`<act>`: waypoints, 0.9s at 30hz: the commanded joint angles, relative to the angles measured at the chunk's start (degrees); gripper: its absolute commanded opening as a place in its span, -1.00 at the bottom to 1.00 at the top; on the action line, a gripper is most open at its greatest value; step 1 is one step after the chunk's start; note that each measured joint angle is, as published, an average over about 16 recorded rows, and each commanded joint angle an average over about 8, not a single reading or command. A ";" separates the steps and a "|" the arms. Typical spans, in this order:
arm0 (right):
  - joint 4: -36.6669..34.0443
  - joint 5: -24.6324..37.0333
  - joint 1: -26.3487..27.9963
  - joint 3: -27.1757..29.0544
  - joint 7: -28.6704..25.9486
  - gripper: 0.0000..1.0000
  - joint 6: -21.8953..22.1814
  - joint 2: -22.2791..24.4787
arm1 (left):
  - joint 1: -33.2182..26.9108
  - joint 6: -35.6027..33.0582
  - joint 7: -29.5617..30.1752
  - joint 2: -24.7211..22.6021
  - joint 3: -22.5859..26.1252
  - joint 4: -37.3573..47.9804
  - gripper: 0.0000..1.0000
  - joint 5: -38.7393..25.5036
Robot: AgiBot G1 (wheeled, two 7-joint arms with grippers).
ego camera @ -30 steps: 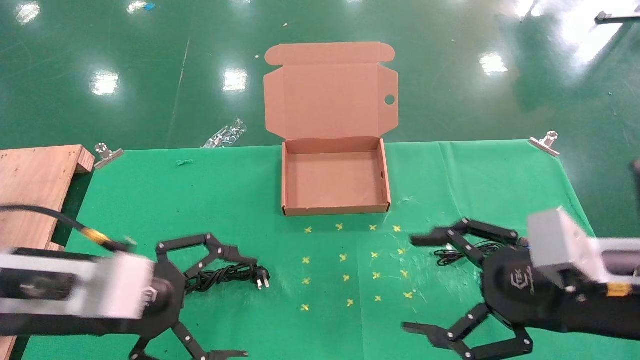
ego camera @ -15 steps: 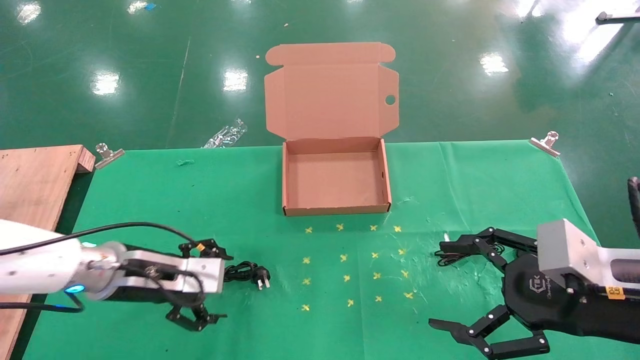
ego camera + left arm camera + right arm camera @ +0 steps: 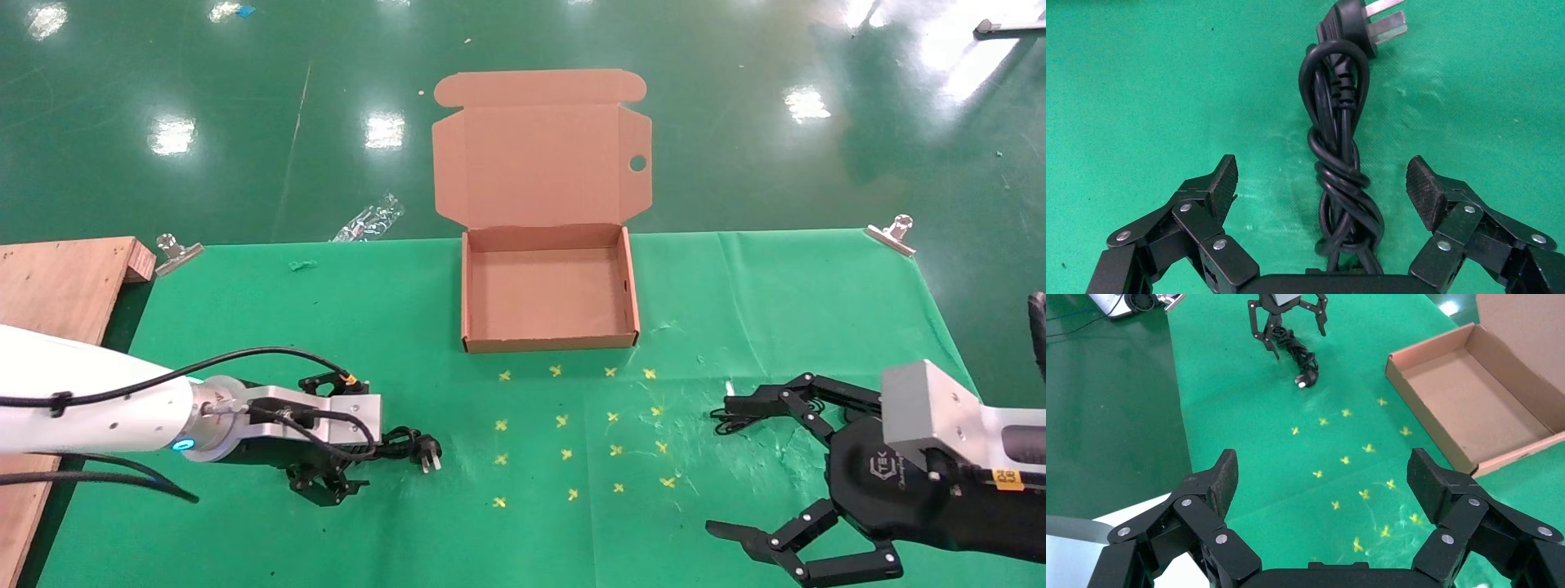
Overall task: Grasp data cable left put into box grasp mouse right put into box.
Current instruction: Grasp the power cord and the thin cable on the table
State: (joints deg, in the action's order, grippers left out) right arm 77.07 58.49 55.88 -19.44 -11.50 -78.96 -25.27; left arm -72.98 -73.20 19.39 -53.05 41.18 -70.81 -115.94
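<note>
The data cable [image 3: 1340, 177], a bundled thick black cord, lies on the green cloth with its silver-pronged plug [image 3: 425, 454] pointing right. My left gripper [image 3: 1322, 180] is open and low over the bundle, one finger on each side, not touching it. In the head view the left gripper [image 3: 329, 439] sits at front left. The open brown box [image 3: 549, 341] stands empty at the table's far middle. My right gripper [image 3: 721, 467] is open at front right. It hides the mouse; only thin cord loops [image 3: 727, 422] show.
A wooden board [image 3: 57, 294] borders the table's left side. Metal clips [image 3: 176, 251] [image 3: 891, 233] pin the cloth's far corners. Yellow cross marks [image 3: 564, 453] dot the cloth between the grippers. The box lid [image 3: 539, 155] stands open past the far edge.
My left arm has turned downward and dropped over the data cable, so its fingers now straddle the bundle. My right gripper drew back a little to the right, still open.
</note>
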 commanded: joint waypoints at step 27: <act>-12.15 36.99 16.01 -12.97 2.16 1.00 -0.72 -10.53 | -1.56 0.09 -2.82 -2.08 0.50 5.16 1.00 0.22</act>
State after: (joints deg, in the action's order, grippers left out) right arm 63.88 94.54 71.81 -32.22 -8.88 -79.40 -36.03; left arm -74.54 -73.10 16.59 -55.13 41.68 -65.66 -115.73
